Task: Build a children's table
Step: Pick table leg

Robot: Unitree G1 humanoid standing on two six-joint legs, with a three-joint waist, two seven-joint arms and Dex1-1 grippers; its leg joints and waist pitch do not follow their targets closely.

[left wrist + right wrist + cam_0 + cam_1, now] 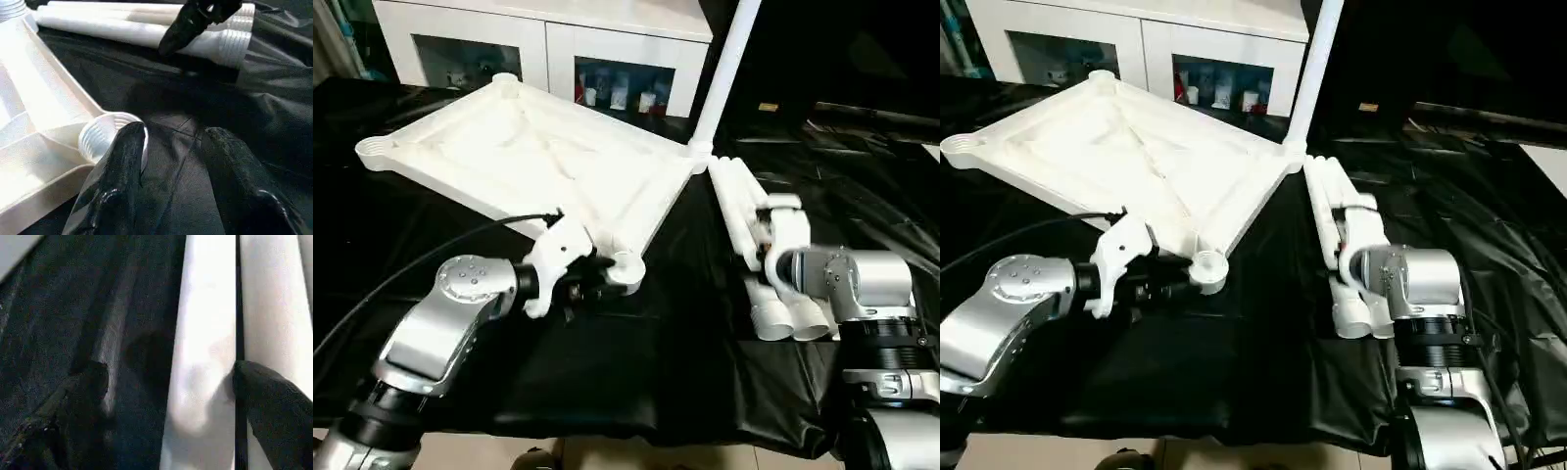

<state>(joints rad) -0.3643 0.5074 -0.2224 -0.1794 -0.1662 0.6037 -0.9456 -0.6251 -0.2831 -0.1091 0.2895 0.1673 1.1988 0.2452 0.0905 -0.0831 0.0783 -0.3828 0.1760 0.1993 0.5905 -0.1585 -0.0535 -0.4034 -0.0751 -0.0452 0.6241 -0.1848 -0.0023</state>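
One white ribbed plastic tabletop (529,157) carries one upright leg (724,69); three loose white tube legs (1332,235) lie beside it. The left gripper (171,147) is spread by the corner socket (100,134); the right gripper (166,377) is spread astride a leg.

Both silver forearms reach forward, left gripper (168,147) and right gripper (166,382) with jaws apart.

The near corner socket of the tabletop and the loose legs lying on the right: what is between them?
Only bare black cloth separates the corner socket from the loose legs, seen in both eye views.
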